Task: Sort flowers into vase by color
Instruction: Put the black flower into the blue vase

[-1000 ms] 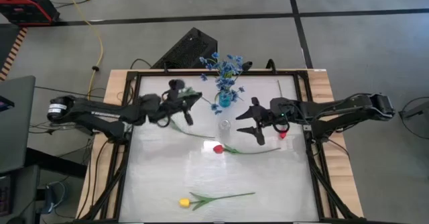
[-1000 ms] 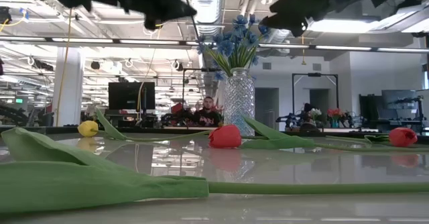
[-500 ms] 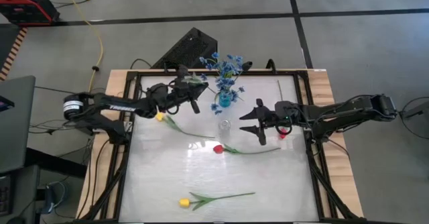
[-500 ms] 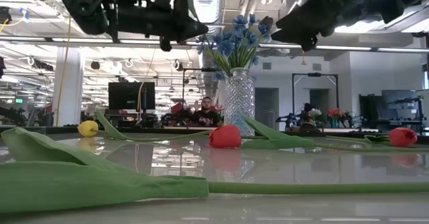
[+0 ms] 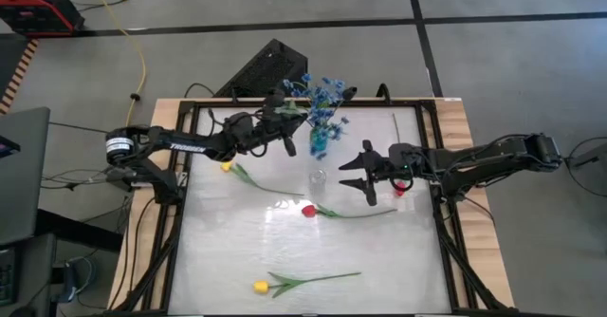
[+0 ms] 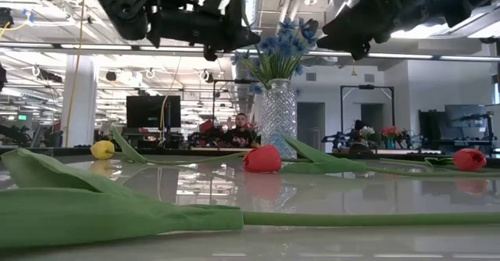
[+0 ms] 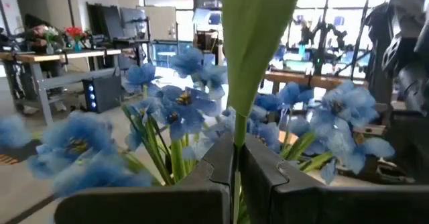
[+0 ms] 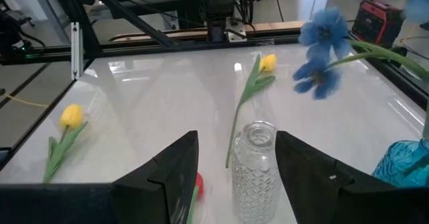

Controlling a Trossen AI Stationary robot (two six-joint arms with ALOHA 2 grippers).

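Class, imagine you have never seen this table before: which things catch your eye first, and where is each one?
The bunch of blue flowers standing in the small blue vase at the table's far edge stands out first, with the left gripper beside it, shut on a green stem. Next come the red tulip lying mid-table and the yellow tulip near the front edge. The right gripper hovers open by a clear glass vase.

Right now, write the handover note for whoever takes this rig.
Left gripper: shut on a green stem, raised beside the blue flowers; its bloom is not visible.
Right gripper: open, empty, hovering by the clear glass vase.
Lying on the table: far yellow tulip, near yellow tulip, middle red tulip, red tulip by the right arm.
Done: blue flowers stand in the blue vase.
Left: place the held stem, then sort the four tulips.
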